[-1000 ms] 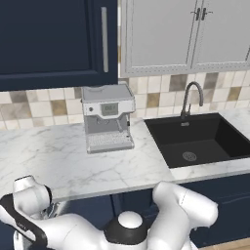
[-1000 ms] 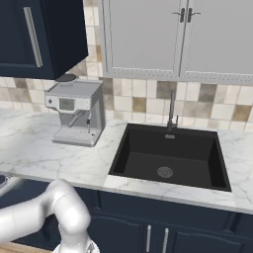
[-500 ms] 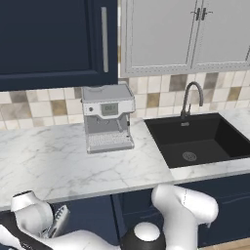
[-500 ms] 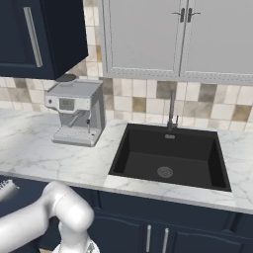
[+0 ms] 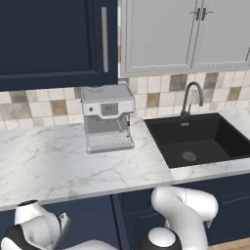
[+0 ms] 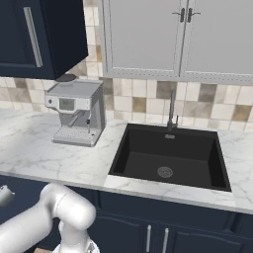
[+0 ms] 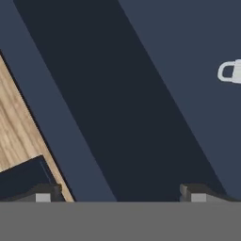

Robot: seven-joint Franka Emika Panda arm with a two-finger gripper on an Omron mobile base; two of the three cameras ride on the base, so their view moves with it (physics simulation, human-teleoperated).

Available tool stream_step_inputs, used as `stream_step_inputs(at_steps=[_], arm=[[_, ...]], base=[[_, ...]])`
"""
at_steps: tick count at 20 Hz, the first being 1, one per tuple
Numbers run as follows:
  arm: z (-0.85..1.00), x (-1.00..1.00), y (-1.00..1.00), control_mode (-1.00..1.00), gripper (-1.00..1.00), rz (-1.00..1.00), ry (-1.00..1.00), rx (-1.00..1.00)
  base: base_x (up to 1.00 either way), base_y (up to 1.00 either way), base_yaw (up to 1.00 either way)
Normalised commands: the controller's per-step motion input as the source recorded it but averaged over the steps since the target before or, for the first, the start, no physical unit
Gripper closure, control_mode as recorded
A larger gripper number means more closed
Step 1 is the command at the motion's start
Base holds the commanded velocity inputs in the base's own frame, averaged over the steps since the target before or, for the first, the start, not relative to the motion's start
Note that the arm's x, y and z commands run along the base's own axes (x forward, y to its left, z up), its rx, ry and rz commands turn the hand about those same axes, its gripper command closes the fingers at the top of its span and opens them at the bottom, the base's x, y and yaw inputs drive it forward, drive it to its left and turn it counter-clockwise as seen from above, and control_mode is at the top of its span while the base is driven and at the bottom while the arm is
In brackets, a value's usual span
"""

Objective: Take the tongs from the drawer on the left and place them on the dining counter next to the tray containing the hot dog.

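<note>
The arm is bent low in front of the navy cabinets under the marble surface, with the hand down at the lower left of the left base view. In the hand view the fingers stand wide apart, one tip at the left and the other at the right, with nothing between them.

Ahead of the fingers lies the open navy drawer crossed by slanted bands of lighter and darker blue, running from upper left to lower right of the tilted hand view. The looped end of the tongs shows at the right edge of that view, lying in the drawer. A strip of wood floor shows at the left.

On the marble surface a silver coffee machine stands against the tiled wall, to the left of the black sink and its curved tap. Navy and grey wall cupboards hang above.
</note>
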Motion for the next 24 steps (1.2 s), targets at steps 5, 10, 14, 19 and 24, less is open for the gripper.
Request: stream_step_inputs(at_steps=[5,10,14,19,24], arm=[[0.32,0.0,-0.11,-1.0,-1.0,-0.01,0.0,-0.02],[0.66,0.0,-0.21,-1.0,-1.0,-0.04,0.0,-0.09],[0.61,0.01,-0.24,-1.0,-1.0,-0.02,-0.02,-0.1],[0.51,0.09,-0.2,-1.0,-1.0,0.0,-0.08,-0.08],[0.42,0.22,-0.16,-1.0,-1.0,0.0,-0.04,-0.04]], base=[[0.0,0.0,0.0],[0.0,0.0,0.0],[0.0,0.0,0.0],[0.0,0.0,0.0],[0.0,0.0,0.0]])
